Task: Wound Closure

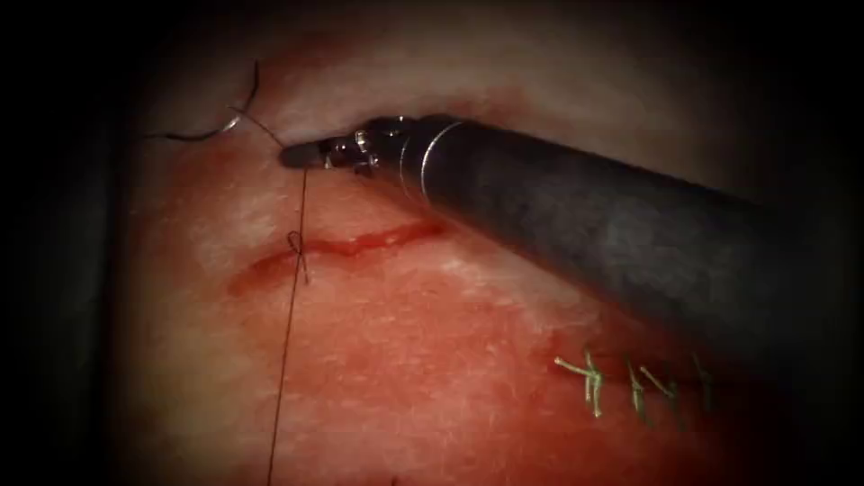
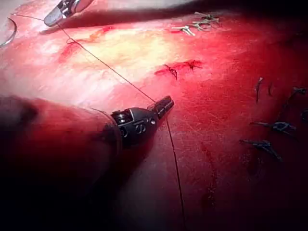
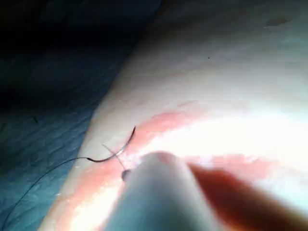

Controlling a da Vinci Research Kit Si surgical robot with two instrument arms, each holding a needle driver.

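**Both tools gripping thread; needle free on the tissue**

The right arm's tool (image 1: 301, 155) enters from the right, its shaft sloping down across the tissue (image 1: 432, 360), with its closed jaws levelled toward the left just above the cut (image 1: 346, 245). The jaws grip the thread (image 1: 290, 333), which descends almost vertically across the cut, passing a small loop at the wound edge. A second strand runs up and to the left from the jaws to the needle (image 1: 236, 115). The needle lies on the tissue surface, above and left of the cut, held by neither tool; its curve opens upward, one end pointing up and the other end toward the left. The left arm's tool (image 2: 163, 106) points obliquely upward, jaws closed on the thread. Finished stitches (image 1: 630, 382) sit lower right.
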